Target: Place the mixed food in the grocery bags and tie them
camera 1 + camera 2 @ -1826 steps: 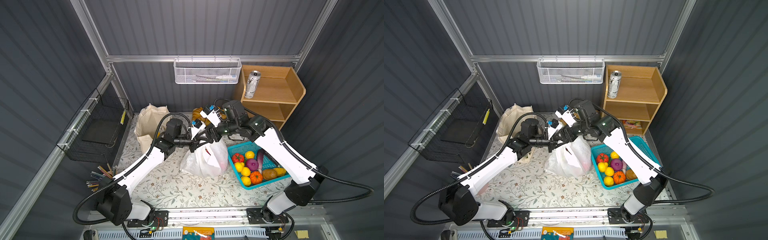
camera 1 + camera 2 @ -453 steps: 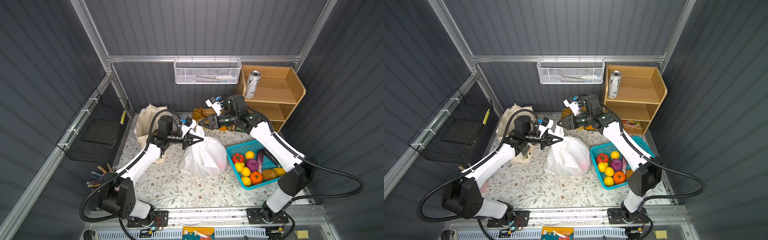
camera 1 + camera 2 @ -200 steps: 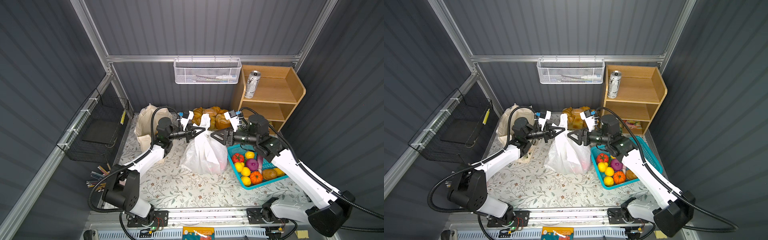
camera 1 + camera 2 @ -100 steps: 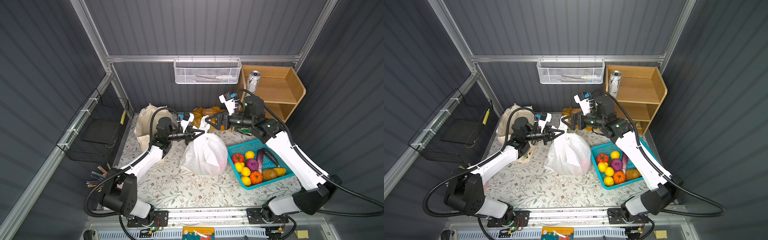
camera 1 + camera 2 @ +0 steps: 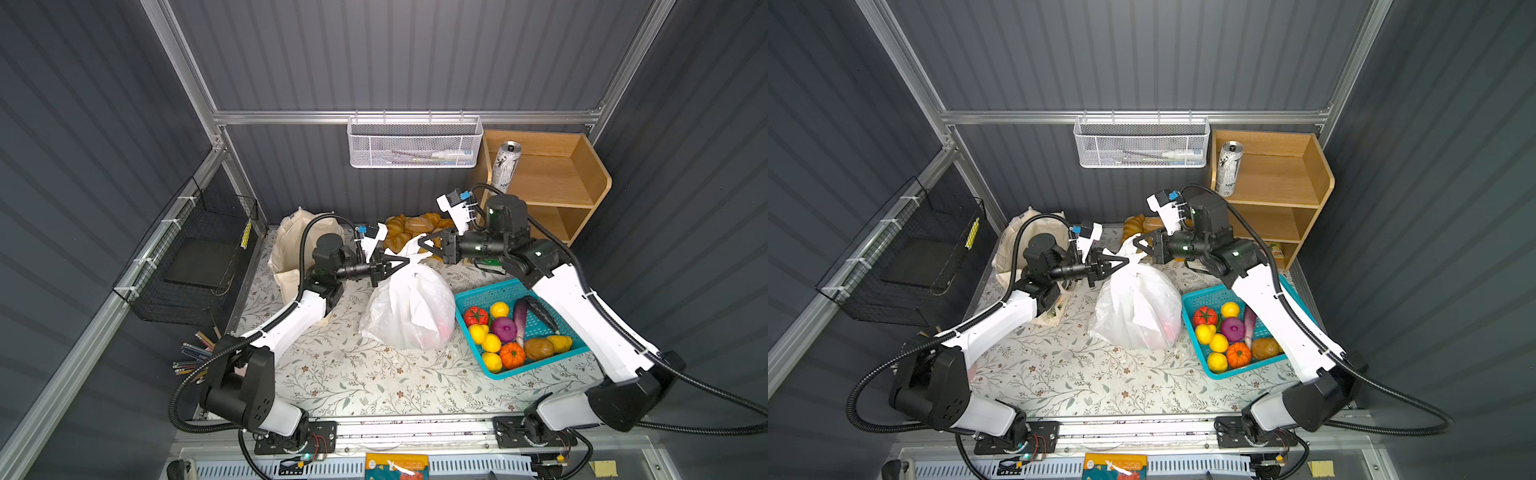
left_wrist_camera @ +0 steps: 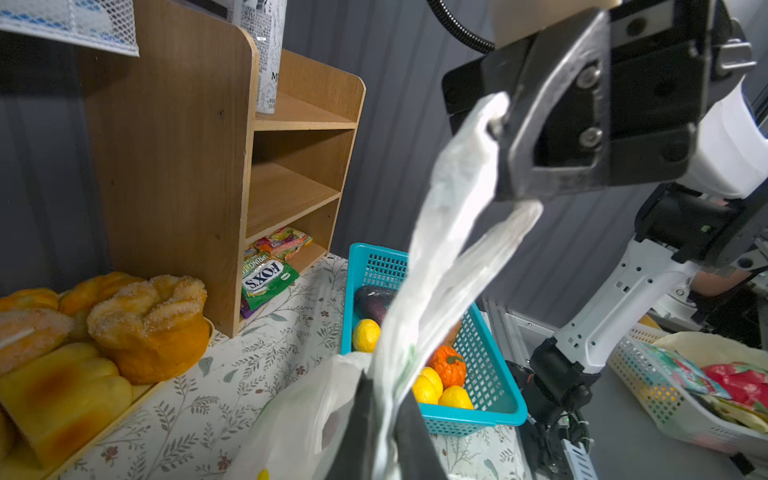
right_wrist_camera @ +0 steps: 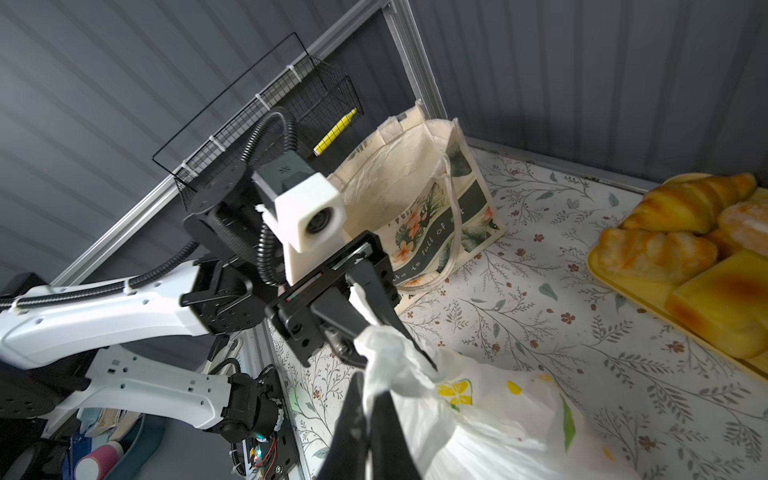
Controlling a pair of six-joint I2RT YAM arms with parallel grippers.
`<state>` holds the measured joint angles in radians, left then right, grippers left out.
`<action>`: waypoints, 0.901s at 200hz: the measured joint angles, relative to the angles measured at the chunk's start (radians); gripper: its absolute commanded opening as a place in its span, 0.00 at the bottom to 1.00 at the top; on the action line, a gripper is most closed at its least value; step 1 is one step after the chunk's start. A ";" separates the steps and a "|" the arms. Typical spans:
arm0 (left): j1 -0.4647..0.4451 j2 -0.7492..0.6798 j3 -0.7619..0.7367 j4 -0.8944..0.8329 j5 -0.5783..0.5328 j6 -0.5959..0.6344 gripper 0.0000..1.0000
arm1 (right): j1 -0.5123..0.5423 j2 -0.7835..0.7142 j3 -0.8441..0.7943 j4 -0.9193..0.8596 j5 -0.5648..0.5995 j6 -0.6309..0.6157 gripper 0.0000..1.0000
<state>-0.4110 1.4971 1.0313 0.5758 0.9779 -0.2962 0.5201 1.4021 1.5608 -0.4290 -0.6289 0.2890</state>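
Note:
The white plastic grocery bag stands bulging mid-table, with something pink-red showing faintly through it. My left gripper is shut on one twisted handle of it. My right gripper faces it from the right, shut on the other handle. Both tips nearly meet above the bag. The cream canvas tote stands open behind my left arm. The silver-white drink can is upright on the shelf's top board.
A turquoise basket of toy vegetables lies right of the bag, under my right arm. Bread rolls lie on a tray behind the grippers. The wooden shelf holds sweet packets at the bottom. A black wire basket hangs on the left wall.
My right gripper, open a moment ago above and behind the bag, has risen a little and shut on a handle. The left gripper kept its grip and barely moved.

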 measured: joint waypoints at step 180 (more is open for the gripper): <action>-0.001 0.014 -0.007 0.016 -0.035 -0.040 0.00 | 0.231 -0.053 -0.441 0.143 0.757 -0.107 0.84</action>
<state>-0.4118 1.5108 1.0245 0.5915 0.9424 -0.3359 0.7509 1.3491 1.1198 -0.2855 0.1284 0.1818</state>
